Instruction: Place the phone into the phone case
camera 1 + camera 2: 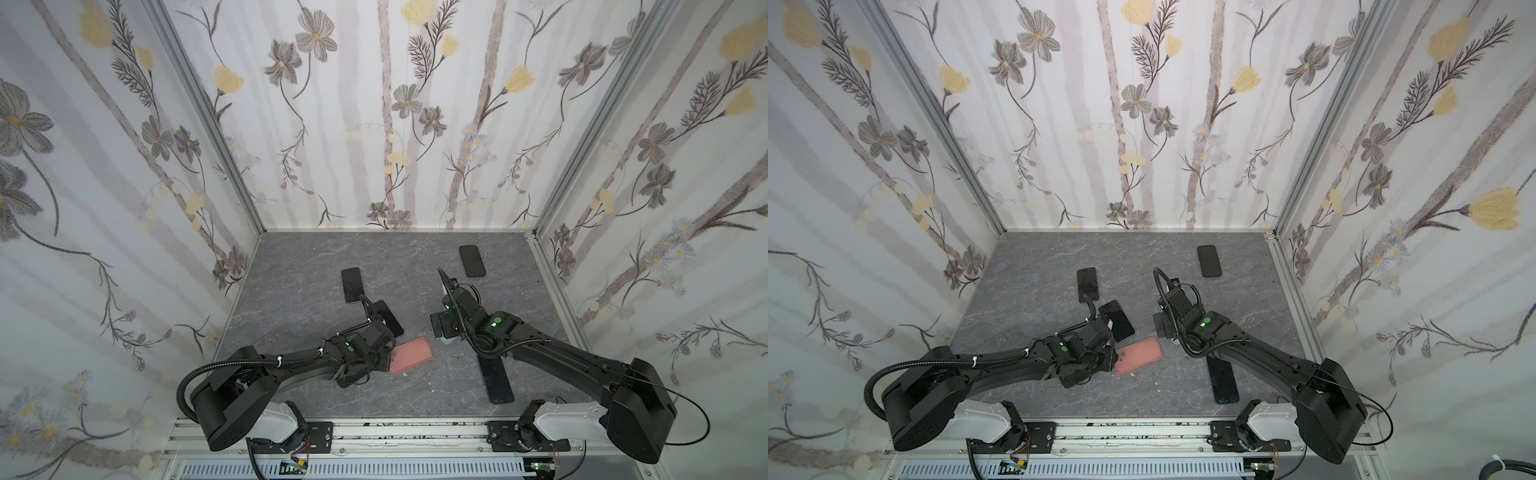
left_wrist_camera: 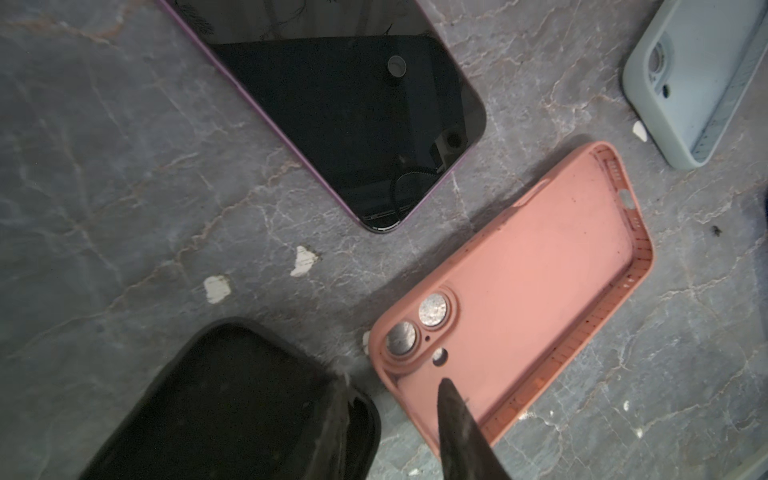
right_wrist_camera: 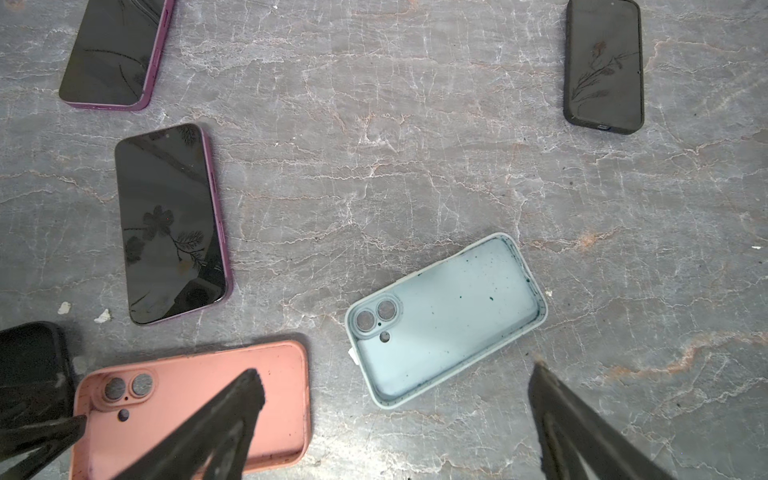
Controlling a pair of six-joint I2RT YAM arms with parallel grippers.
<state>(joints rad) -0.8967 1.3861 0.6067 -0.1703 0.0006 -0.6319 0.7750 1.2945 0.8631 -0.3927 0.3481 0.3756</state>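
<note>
Nearest the worktop's (image 1: pixel 291 266) front edge, a dark phone (image 1: pixel 496 382) lies under the right arm (image 1: pixel 561 361). Beyond it, near the middle, the pink phone case (image 2: pixel 540 270) lies hollow side up. The left gripper (image 2: pixel 397 380) straddles its camera-end rim, fingers narrow, one inside, one outside over a black case (image 2: pixel 228 407); whether they pinch it cannot be told. A purple phone (image 2: pixel 353 104) lies screen-up just behind, not touching the case. The right gripper (image 3: pixel 395 376) hangs wide open above a pale blue case (image 3: pixel 449 307). Farther back lie another purple phone (image 3: pixel 112 50) and, far right, a black-cased phone (image 3: pixel 602 66).

Grey marbled tabletop (image 3: pixel 415 145), phones (image 3: pixel 170 224), pink case (image 2: pixel 540 270), blue case (image 3: pixel 449 311)
</note>
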